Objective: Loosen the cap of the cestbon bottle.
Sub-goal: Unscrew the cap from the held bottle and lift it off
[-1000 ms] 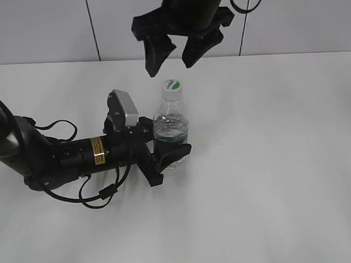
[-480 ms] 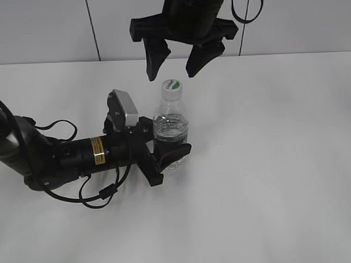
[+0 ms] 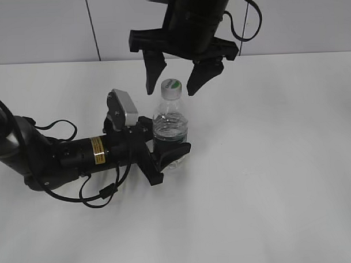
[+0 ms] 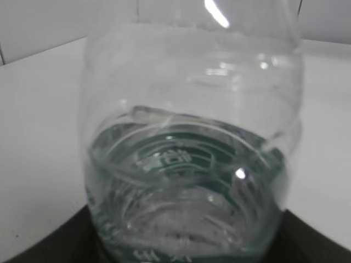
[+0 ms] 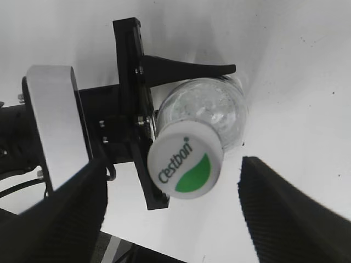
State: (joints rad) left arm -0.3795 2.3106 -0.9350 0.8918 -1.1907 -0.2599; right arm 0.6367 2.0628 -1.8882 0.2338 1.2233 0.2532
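A plain white table runs back to a pale panelled wall with what look like dark vertical seams.

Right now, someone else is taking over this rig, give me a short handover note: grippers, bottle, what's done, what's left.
Left gripper: shut on the cestbon bottle, clamping its lower body, bottle upright on the white table.
Right gripper: open, above the bottle, fingers either side of the cap, not touching it.
Done: bottle secured, right gripper lined up over the cap.
Left: lower a little, close on the cap, twist to loosen. The cap sits roughly centred between the fingers in the right wrist view, so probably no need to recentre first.
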